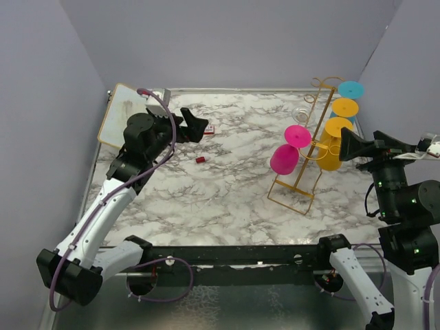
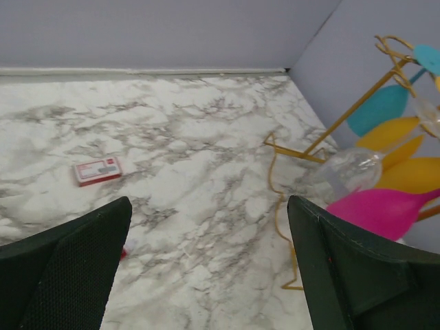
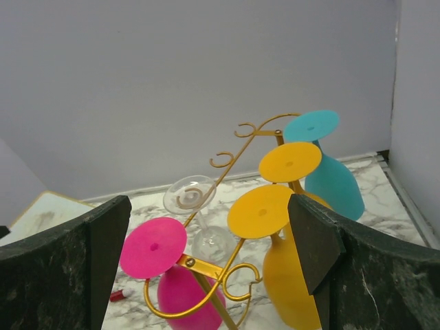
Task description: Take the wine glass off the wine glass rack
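Hanging on the wine glass rack (image 3: 201, 267): five glasses, feet up in the curled hooks, bowls down and tilted. On the rack's left side, the pink wine glass (image 1: 284, 159) low and near the front, the clear wine glass (image 3: 190, 194) higher and farther back. On the rack's right side, the lower yellow wine glass (image 1: 331, 152), then the upper yellow wine glass (image 3: 290, 161), then the teal wine glass (image 3: 333, 182) at the very top and back.

Right of the rack, very little room: the right wall (image 1: 405, 82) close beside the teal and yellow glasses. Behind the rack, the back wall (image 1: 227, 41) near too. Left of the rack, lots of bare marble surface (image 1: 234, 185), wide and open. In front of the rack, more open surface up to the near edge.

Right gripper (image 1: 344, 146) just right of the rack, level with the lower yellow wine glass. Fingers (image 3: 357, 275) wide apart, clamped on nothing. Cannot tell if touching that glass.

Left gripper (image 1: 195, 125) well left of the rack, above the surface. Fingers (image 2: 62, 282) wide apart too, holding nothing.

Between the left gripper and the rack, a small red card (image 2: 97, 170) lying flat, and a tiny red thing (image 1: 200, 159). Farthest left of the rack, a white board (image 1: 124, 117) by the back corner.
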Motion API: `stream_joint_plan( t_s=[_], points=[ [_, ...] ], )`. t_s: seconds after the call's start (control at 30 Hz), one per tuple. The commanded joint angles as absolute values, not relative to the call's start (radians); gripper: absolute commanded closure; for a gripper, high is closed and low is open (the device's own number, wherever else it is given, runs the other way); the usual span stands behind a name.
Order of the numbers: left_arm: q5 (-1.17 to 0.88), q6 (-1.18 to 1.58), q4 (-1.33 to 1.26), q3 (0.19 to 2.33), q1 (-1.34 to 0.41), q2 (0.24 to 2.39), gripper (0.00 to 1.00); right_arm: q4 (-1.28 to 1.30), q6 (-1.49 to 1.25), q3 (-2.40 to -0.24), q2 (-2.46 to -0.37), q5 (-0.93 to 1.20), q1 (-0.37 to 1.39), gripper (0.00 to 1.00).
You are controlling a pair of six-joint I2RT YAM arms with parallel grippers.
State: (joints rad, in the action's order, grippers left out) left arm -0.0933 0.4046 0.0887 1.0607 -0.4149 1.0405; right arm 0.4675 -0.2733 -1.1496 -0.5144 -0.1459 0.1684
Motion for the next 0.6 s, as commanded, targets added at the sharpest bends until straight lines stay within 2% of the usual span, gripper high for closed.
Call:
stream_joint_plan(
  t_s=[0.0,0.13,0.3,0.57],
  points=[
    [-0.333,0.71,-0.069,1.015,-0.425,1.083,0.02,0.49,-0.325,-1.18,-0.512,-0.037,0.156,0.01],
    [-0.457,0.903,-0.187,1.003,-0.453,1.132,0.05,0.486,-0.344,-1.173,-0.505,-0.038,0.154,0.0],
    [-0.465,1.036,-0.224,1.023,-0.549,1.176,0.08,0.499,-0.359,-1.175,-0.498,-0.029,0.153,0.0],
    [-0.338,1.251,-0.189,1.084,-0.741,1.272,0.32,0.512,-0.391,-1.174,-0.505,-0.035,0.151,0.03]
  ],
)
